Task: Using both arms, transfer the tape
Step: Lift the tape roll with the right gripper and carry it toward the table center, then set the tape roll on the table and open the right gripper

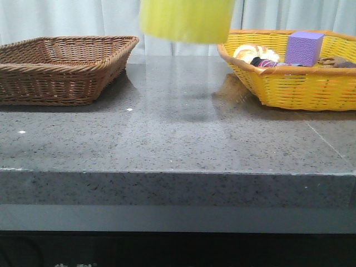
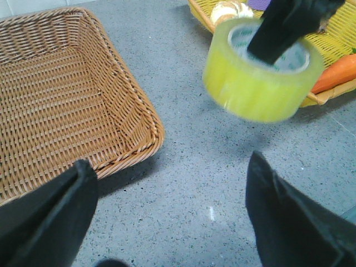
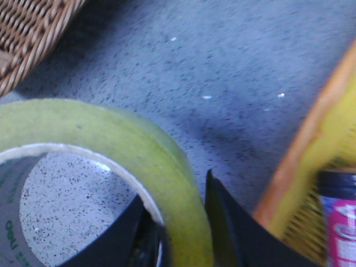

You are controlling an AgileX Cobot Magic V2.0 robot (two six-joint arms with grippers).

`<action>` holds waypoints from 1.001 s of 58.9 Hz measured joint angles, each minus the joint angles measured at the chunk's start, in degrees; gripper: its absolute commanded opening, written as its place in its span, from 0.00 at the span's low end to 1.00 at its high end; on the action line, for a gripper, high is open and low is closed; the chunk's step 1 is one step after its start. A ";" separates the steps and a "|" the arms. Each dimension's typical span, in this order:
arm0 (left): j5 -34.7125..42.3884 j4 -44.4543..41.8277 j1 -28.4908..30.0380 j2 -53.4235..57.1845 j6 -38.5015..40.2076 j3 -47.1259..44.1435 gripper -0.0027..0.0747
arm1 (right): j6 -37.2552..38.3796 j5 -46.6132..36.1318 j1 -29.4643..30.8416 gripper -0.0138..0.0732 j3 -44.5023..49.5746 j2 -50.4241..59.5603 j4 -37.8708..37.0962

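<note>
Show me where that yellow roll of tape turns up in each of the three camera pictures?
Front view: the tape hangs at top centre, above the table, cut off by the frame.
Left wrist view: upper right, in the air, gripped through its core by the right end effector.
Right wrist view: lower left, close up, one finger inside its ring and one outside.
Shared landmark: the brown basket, at left in front view, also in both wrist views.
</note>
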State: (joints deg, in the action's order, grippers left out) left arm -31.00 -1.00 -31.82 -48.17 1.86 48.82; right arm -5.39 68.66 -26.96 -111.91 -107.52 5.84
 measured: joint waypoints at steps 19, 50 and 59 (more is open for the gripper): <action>0.00 0.00 0.00 0.00 0.00 0.00 0.74 | -0.50 -5.00 -2.84 0.37 2.23 -4.50 -1.20; 0.00 0.00 0.00 0.00 0.00 0.00 0.74 | -1.59 -7.09 -2.89 0.67 1.76 -8.83 -4.71; 0.00 0.00 0.00 0.00 0.00 0.00 0.74 | -1.00 -7.19 -2.89 0.67 1.39 -5.20 -4.71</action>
State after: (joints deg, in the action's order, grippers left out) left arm -31.00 -1.00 -31.82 -48.17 1.86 48.82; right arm -6.39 61.47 -29.85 -110.52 -112.72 1.13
